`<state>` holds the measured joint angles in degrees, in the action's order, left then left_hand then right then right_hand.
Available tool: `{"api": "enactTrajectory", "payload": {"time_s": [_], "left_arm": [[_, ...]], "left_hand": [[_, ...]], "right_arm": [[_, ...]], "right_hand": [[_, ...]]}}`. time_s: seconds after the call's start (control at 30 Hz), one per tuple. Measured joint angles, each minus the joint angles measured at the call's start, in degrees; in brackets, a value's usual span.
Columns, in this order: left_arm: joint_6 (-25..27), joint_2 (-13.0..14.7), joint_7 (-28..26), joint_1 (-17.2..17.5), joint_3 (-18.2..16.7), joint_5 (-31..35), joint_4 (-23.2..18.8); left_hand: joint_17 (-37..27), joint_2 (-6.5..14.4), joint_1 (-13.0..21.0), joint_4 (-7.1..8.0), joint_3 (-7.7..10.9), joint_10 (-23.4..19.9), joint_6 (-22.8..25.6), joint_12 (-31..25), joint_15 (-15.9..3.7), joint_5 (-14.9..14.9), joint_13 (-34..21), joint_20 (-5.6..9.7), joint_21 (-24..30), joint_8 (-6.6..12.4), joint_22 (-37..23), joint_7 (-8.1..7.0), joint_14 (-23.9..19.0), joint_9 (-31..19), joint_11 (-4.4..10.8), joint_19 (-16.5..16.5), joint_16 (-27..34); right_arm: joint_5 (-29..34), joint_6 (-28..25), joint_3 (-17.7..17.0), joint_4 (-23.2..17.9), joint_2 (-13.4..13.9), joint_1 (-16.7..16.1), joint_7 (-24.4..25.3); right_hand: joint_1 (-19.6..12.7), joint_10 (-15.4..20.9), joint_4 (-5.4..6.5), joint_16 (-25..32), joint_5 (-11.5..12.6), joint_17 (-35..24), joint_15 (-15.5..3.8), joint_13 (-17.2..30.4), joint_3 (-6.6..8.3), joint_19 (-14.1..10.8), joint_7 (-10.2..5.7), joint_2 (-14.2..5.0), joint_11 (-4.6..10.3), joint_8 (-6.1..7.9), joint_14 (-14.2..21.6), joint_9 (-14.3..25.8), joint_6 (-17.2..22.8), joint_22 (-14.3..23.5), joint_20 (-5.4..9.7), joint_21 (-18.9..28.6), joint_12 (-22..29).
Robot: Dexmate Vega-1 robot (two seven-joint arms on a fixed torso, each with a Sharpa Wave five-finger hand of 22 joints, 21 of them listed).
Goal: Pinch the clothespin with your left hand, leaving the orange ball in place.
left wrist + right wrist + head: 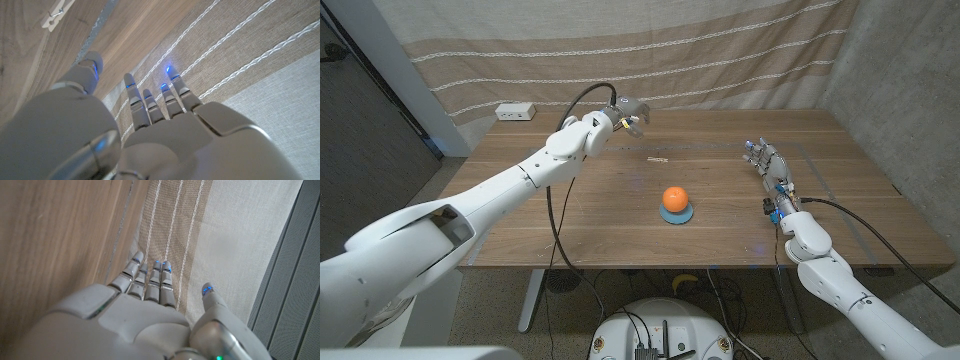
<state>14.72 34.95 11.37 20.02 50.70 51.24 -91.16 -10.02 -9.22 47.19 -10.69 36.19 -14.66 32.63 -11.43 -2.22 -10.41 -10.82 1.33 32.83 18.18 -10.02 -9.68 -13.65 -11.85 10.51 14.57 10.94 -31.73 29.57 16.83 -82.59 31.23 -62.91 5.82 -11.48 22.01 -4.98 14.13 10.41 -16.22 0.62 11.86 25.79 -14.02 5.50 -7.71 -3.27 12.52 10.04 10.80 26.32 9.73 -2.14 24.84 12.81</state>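
A small pale wooden clothespin [658,159] [56,15] lies on the wooden table [590,210], beyond the orange ball [674,198]. The ball sits on a blue ring [678,215] near the table's middle. My left hand [628,110] [150,125] hovers over the far part of the table, behind and to the left of the clothespin, apart from it. Its fingers [132,97] are spread and hold nothing. My right hand [767,162] [145,310] stands at the right side of the table, fingers extended and empty, well away from the ball.
A white power strip [515,112] lies at the table's far left corner. A striped beige curtain [620,50] hangs right behind the far edge. A cable [556,215] loops from my left arm over the table's left half.
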Motion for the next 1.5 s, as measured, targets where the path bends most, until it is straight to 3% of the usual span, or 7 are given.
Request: {"api": "enactTrajectory", "payload": {"time_s": [0.13, 0.4, 1.5], "left_arm": [[0.00, -0.25, 0.00, -0.22, 0.30, 0.00, 0.57], [-0.14, -0.56, 1.61, -0.67, 1.01, -1.77, 1.40], [-1.29, -2.36, -1.41, -1.74, 3.78, -2.00, 6.08]], "left_hand": [[0.00, 0.55, 1.01, 0.24, -0.70, 0.89, -0.19, 0.36, -0.16, 0.00, 0.00, -0.22, -0.23, 0.00, 0.00, 0.14, 1.10, -0.02, -0.12, -0.22, -0.36], [0.01, 1.01, 2.06, 0.54, -1.33, 1.08, 1.25, 0.41, 0.06, 0.27, 0.00, -0.21, -0.82, 0.69, 0.01, -1.29, 1.49, -0.29, -0.08, -0.22, -0.36], [0.02, 1.24, 3.20, 0.88, -4.04, 0.33, 2.38, 0.17, 0.07, 0.27, 0.02, -0.21, -1.31, 1.33, -0.26, -0.34, 1.47, -0.55, 0.23, -0.22, -0.35]], "right_arm": [[0.07, -0.13, 0.00, 0.00, 0.00, 0.00, 0.21], [0.13, -0.25, -0.41, -1.08, 0.40, -1.05, 0.54], [-0.26, -0.37, -0.84, -1.63, 0.55, -2.23, 0.68]], "right_hand": [[0.00, 0.00, 0.00, 0.00, 0.00, 0.00, 0.00, 0.00, 0.00, 0.00, -0.19, 0.00, 0.00, 0.00, 0.00, 0.00, 0.19, 0.00, 0.00, -0.05, 0.00], [0.07, 0.00, 0.00, 0.00, 0.00, -0.01, 0.00, -0.01, 0.00, 0.00, -0.19, -0.07, 0.00, 0.00, 0.00, 0.00, 0.19, 0.00, 0.00, -0.27, 0.00], [0.53, 0.20, -0.24, 0.00, 0.00, 0.28, 0.30, 0.28, -0.25, -0.19, 0.00, -0.53, -0.21, 0.00, 0.30, -0.01, 0.81, 0.00, 0.20, -0.92, 0.00]]}}
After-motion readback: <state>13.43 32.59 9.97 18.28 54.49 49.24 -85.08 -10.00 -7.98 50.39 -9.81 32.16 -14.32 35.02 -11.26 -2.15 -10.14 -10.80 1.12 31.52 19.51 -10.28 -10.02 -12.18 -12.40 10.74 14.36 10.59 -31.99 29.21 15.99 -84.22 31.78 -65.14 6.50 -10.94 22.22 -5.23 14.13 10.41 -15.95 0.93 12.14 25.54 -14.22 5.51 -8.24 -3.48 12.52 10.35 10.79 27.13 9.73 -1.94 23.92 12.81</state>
